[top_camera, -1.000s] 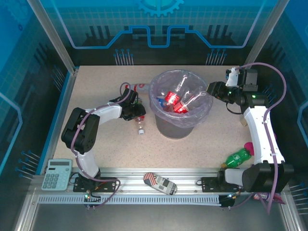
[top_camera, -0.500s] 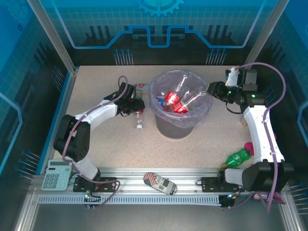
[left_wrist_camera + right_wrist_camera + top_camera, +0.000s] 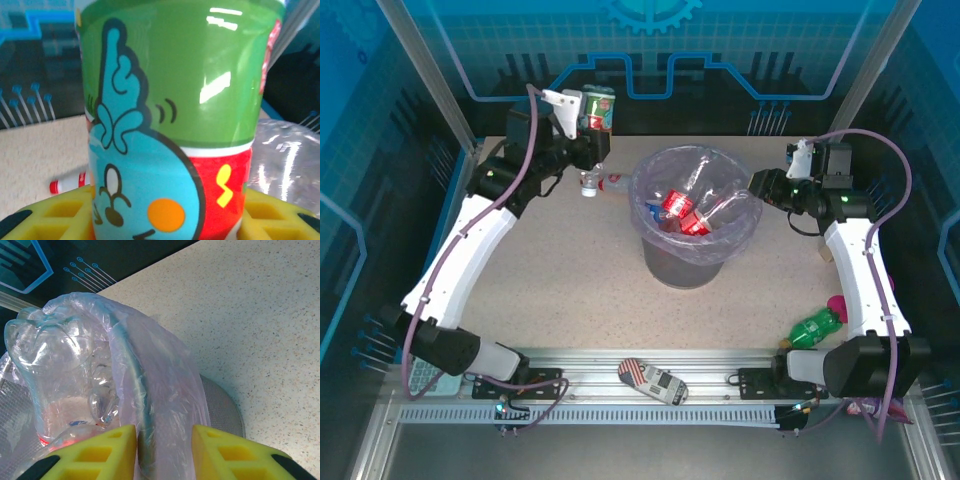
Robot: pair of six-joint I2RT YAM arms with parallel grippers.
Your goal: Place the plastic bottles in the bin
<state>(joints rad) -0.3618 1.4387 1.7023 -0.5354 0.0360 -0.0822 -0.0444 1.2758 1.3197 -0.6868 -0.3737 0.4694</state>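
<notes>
At the far left of the table point(image 3: 560, 280), the left arm reaches up and away from its base. The left gripper point(image 3: 167, 227) is clamped on a green-labelled bottle point(image 3: 599, 108), held in the air to the left of the bin. In the wrist view its label, green above and red below with a blue cartoon figure, is squeezed between the yellow pads point(image 3: 60, 215). Below it a red-capped bottle point(image 3: 616, 183) lies on the table just beside the bin's far-left rim.

The bin point(image 3: 682, 262), dark grey and lined with a lavender bag, stands mid-table. Several crushed clear bottles point(image 3: 677, 208) with red labels lie inside it.

The right gripper point(image 3: 757, 185) sits at the bin's right rim, one yellow pad point(image 3: 220, 450) on each side of the bag-covered edge, with a gap between them. They do not pinch the bag. A clear crushed bottle point(image 3: 55, 365) shows inside the bin, behind the film. Near the right arm's base a solid green bottle point(image 3: 815, 328) lies on the table
</notes>
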